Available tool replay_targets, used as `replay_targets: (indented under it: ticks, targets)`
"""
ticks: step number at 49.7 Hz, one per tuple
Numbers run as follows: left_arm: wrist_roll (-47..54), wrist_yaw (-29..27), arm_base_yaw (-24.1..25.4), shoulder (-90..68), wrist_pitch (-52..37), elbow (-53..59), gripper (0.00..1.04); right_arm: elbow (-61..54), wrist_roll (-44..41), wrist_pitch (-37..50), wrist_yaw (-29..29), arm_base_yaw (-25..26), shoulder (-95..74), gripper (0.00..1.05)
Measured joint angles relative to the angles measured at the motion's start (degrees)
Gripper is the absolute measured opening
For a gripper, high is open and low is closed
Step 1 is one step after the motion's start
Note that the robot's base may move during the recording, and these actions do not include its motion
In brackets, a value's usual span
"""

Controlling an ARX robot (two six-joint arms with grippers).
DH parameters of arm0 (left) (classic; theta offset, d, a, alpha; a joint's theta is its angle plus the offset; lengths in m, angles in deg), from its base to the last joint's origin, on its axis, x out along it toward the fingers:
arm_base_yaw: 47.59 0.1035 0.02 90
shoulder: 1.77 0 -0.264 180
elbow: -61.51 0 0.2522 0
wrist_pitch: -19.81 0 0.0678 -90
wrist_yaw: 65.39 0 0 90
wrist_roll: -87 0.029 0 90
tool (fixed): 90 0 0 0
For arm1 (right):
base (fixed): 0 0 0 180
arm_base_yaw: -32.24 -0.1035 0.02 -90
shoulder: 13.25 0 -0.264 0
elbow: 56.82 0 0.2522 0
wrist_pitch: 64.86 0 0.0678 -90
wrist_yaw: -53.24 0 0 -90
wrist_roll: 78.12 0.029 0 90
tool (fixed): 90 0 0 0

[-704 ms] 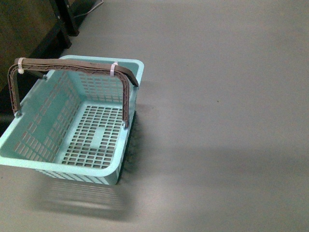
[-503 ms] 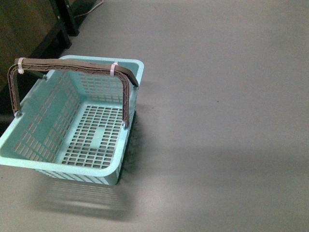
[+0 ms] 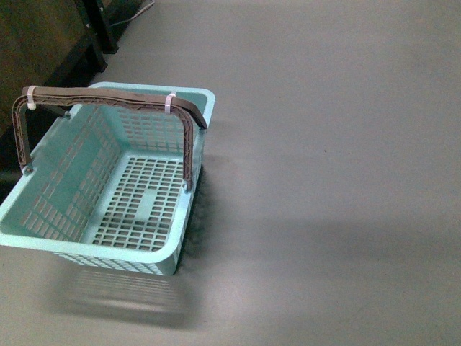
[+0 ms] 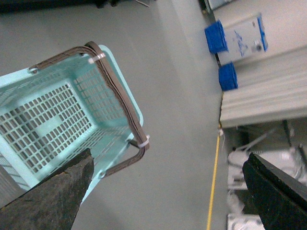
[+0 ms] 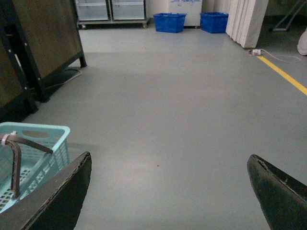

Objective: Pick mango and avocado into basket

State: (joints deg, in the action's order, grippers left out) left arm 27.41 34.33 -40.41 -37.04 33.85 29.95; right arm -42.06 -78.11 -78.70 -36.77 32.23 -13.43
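Dark wooden cabinet: stood on black legs at the far-left edge of the floor in the front view.
Light teal plastic basket with slotted lattice sides: set upright on the floor, toward its left edge, just beside the cabinet's base. The slotted base is seen in full. The basket is also shown from above in the left wrist view, and one corner of it in the right wrist view.
Brown-grey swing handles: raised together over the basket and bound with white zip ties.
Smooth grey floor: crossed by a soft band of shadow near the front.
Left gripper: held above the basket, its two dark fingers spread wide apart, with nothing gripped.
Right gripper: directed along the floor, its fingers likewise spread wide, with nothing gripped.
Blue plastic crates: set at the far edge of the floor.
Yellow floor line: painted along the floor's right edge.
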Motion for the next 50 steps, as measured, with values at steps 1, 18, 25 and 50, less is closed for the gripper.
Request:
replay_targets:
  ticks: [1,18,25,50]
  targets:
    - [-1.6,0.2,0.5,-3.0,-2.0,-0.4,0.96,0.0,0.0,0.0,0.0,0.0,0.0,0.96]
    - [-14.9,-5.3,-1.5,-47.6,-28.0,-10.0,0.96,0.0,0.0,0.0,0.0,0.0,0.0,0.96]
    - [-19.0,-7.8,-5.9,-68.0,-33.6,-19.9,0.96,0.0,0.0,0.0,0.0,0.0,0.0,0.96]
    - [-23.0,-10.2,-11.2,-95.8,-32.1,-49.1,0.96,0.0,0.0,0.0,0.0,0.0,0.0,0.96]
